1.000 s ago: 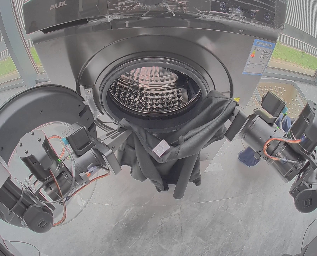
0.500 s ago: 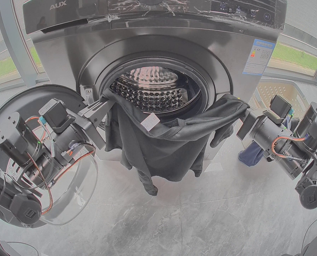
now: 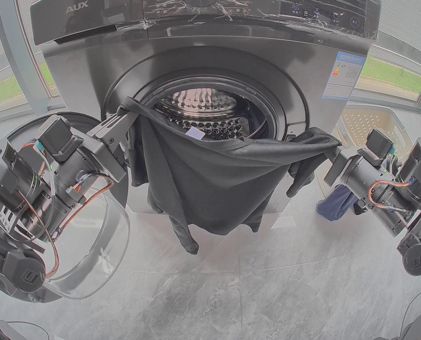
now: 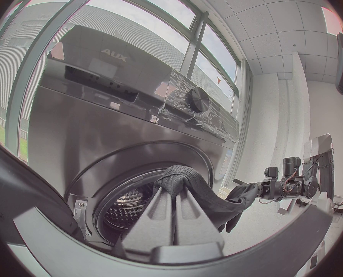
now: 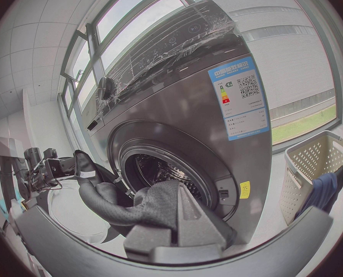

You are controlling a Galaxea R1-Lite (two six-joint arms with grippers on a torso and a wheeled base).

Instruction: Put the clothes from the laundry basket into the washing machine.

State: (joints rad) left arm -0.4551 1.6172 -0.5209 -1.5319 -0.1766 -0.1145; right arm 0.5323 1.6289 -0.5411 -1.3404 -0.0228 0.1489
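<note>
While the left end effector (image 3: 124,113) pinches the garment (image 3: 210,180), the right end effector (image 3: 332,151) seemingly grips it.

A dark grey garment (image 3: 210,180) is hanging spread across the front of the washing machine (image 3: 276,67). Its top edge is stretching from the left tool (image 3: 125,114), at about ten o'clock of the drum opening, to the right tool (image 3: 332,151), at about four o'clock. Both tools are clamping the cloth. A white label (image 3: 195,133) is showing at the top edge, and the lower part is dangling below the opening. The round door (image 3: 92,242) is standing swung open at eight o'clock. At three o'clock of the machine, the beige perforated laundry basket (image 3: 366,123) is sitting on the floor (image 3: 267,298), with a blue garment (image 3: 335,204) draping over its rim.
</note>
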